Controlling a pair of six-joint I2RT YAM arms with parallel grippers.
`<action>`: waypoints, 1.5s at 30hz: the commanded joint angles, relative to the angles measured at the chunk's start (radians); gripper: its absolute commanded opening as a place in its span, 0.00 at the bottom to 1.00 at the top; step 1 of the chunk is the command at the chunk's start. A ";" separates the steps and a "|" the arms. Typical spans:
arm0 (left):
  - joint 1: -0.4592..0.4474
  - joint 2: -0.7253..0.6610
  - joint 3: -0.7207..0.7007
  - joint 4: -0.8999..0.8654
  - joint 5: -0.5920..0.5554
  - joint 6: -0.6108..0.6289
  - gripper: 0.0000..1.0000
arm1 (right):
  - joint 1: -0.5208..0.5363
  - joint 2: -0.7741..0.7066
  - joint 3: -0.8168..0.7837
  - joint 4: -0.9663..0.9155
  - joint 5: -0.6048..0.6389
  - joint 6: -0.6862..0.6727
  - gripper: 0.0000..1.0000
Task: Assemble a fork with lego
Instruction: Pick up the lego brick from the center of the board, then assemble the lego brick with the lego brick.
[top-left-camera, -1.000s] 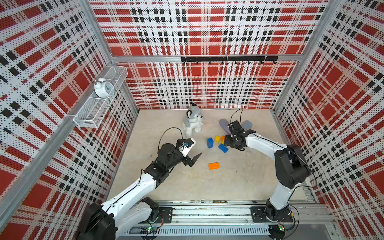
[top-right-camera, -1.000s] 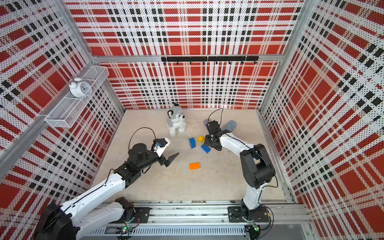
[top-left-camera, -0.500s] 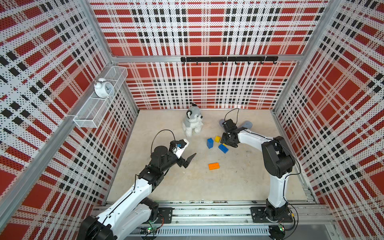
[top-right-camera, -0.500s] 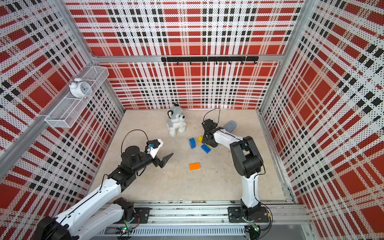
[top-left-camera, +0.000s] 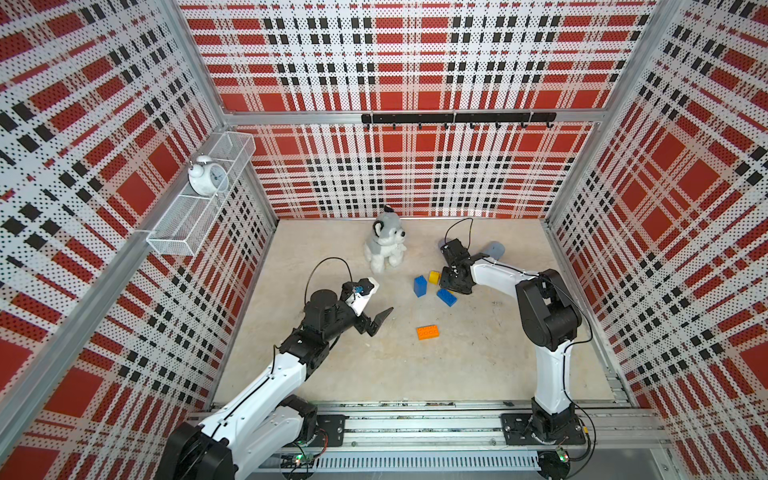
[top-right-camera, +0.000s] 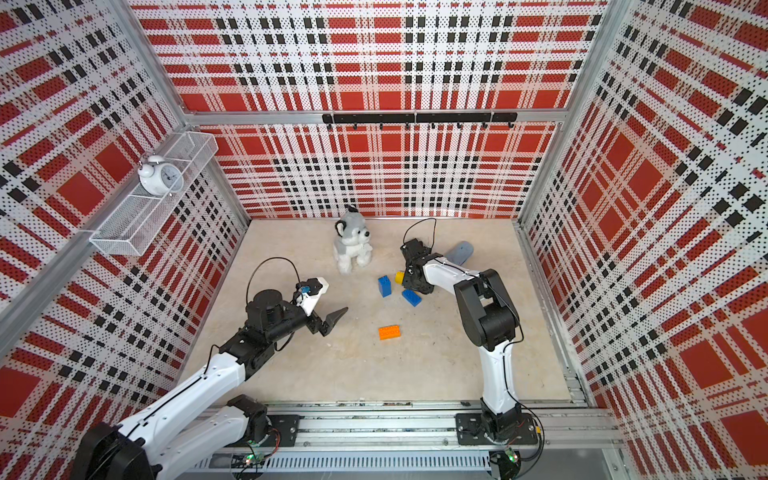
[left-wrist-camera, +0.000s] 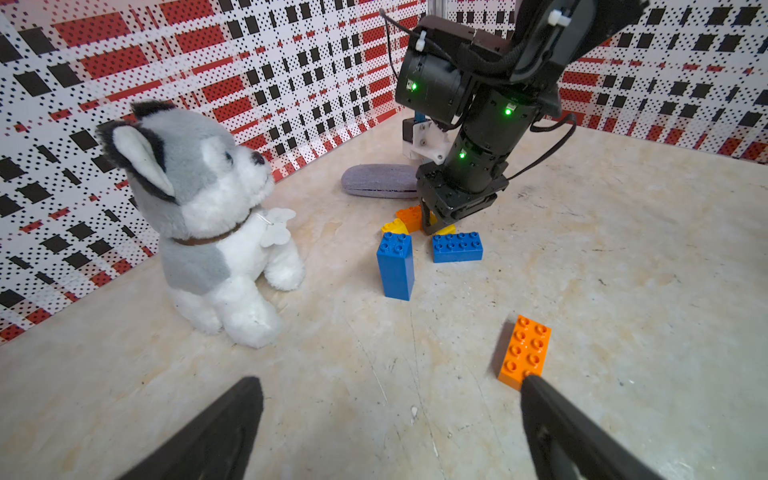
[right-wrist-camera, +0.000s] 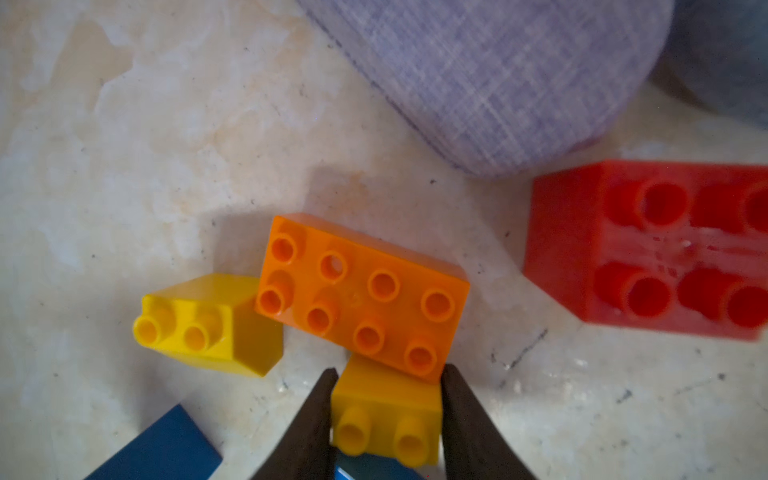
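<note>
Closing its fingers around a yellow brick (right-wrist-camera: 386, 415), the right gripper (right-wrist-camera: 390, 371) sits toward the far right of the table (top-left-camera: 415, 374), beside a grey-blue case (right-wrist-camera: 498, 75). Only its wrist view shows the single red brick (right-wrist-camera: 648, 245); others number two yellow in all, two orange bricks (right-wrist-camera: 361, 295) and two blue bricks (top-left-camera: 420, 286). Left gripper (left-wrist-camera: 390, 381) hovers open and empty, near left.

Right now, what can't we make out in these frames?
Red brick: blurred, cut by the right wrist view's edge; unseen in both top views, likely under the right arm.
Yellow brick, between the fingers: right gripper covers it in both top views.
Second grey case: blurred corner in the right wrist view, partly hidden by the right arm in both top views.
</note>
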 joint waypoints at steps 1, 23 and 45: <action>0.010 0.004 0.020 0.026 0.016 -0.010 0.98 | 0.008 -0.001 0.010 -0.023 0.016 -0.023 0.31; 0.028 -0.046 -0.011 0.071 0.038 -0.017 0.98 | -0.005 -0.644 -0.417 0.084 -0.432 -1.207 0.27; 0.043 -0.116 -0.053 0.127 0.044 0.003 0.98 | 0.150 -0.267 -0.116 -0.309 -0.405 -1.766 0.21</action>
